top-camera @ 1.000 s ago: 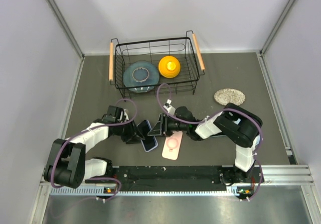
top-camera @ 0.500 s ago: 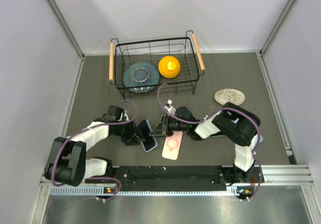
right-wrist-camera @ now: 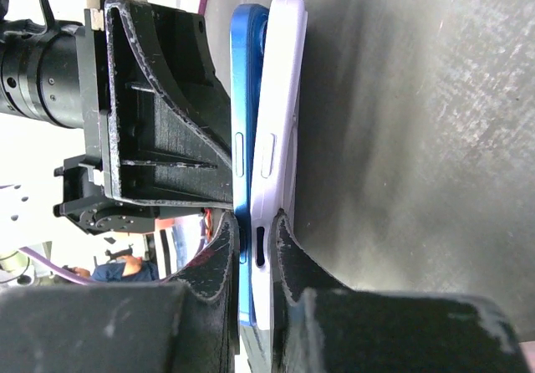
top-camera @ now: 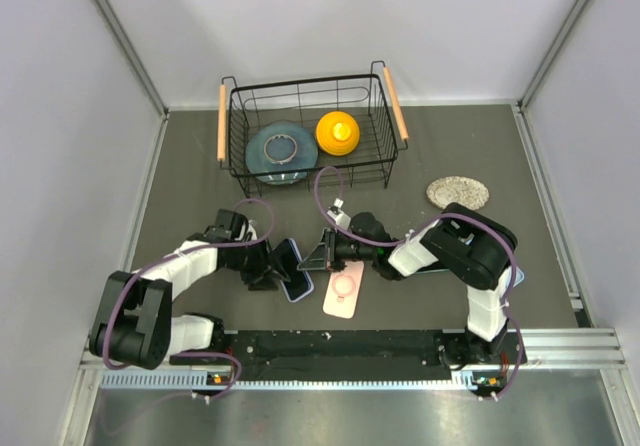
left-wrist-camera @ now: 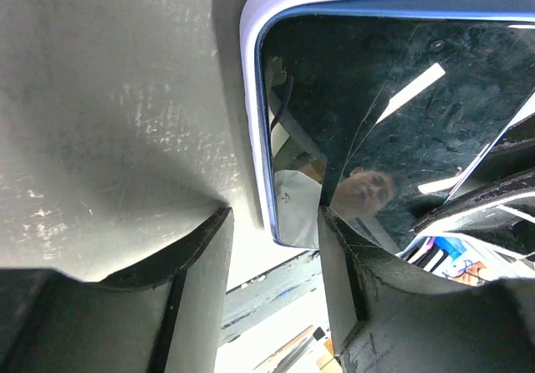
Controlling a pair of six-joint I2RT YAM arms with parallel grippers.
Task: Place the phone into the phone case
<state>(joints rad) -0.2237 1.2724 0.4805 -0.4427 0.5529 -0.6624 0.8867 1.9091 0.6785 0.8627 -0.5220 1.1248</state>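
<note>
Barely anything has shifted in the last second, and that says something. Nearest the arms' bases, a pink phone case [top-camera: 343, 294] lies flat on the table [top-camera: 480, 136], well in front of the basket [top-camera: 230, 136]. Just past it and a little to the left, in front of the basket's left half, the blue phone [right-wrist-camera: 241, 139] and the white case [right-wrist-camera: 280, 97] sit where they sat a second ago, pressed face to face.

The right gripper [right-wrist-camera: 255, 247] has hardly moved. Its jaws are clamped on the phone and case together, pinching one long side. The left gripper [left-wrist-camera: 272, 222] has its jaws apart — one finger on the screen, the other over bare table beyond the case's rim — holding nothing.

The case rim wraps one corner of the phone, yet at the pinched side the blue edge shows beside the white one. I judge this to be a squeeze in progress, with the phone not yet seated.
</note>
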